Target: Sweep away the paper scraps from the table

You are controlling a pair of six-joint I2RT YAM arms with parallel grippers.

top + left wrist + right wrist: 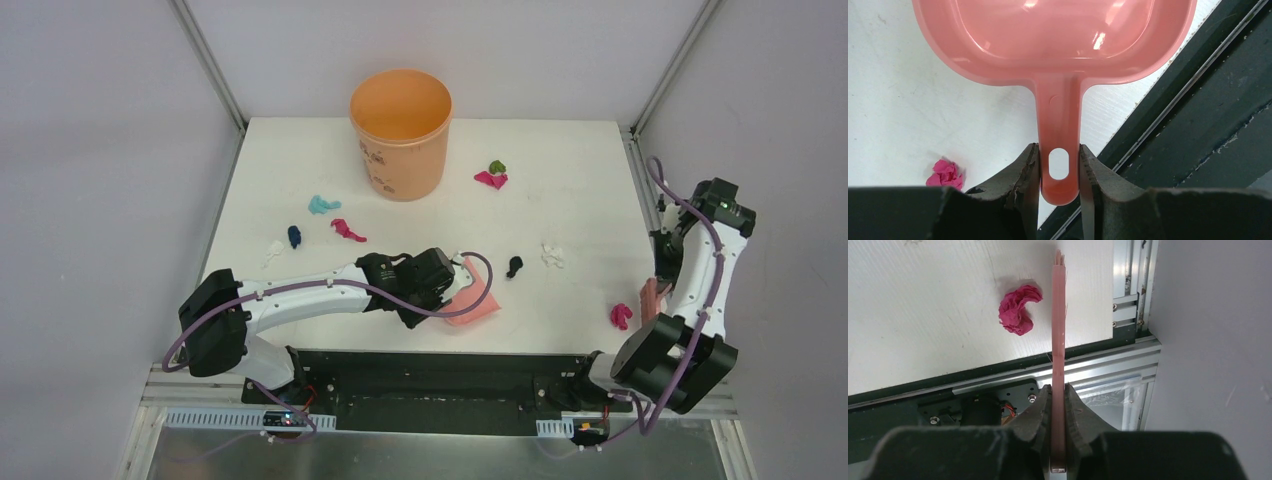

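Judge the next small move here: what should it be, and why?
Probably the right gripper should bring its brush against the magenta scrap and sweep it toward the dustpan, which the left gripper holds by its handle; that scrap lies nearest the bristles.

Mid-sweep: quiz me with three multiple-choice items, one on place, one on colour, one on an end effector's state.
1. Orange bucket: A) far middle of table B) near-left corner C) off table.
2. The scrap nearest the brush: A) green B) magenta C) black.
3. Left end effector: A) open, empty B) shut on dustpan handle C) shut on brush.
Key: A, it stands by the far edge; B, the scrap beside the bristles is magenta; B, both fingers clamp the handle.
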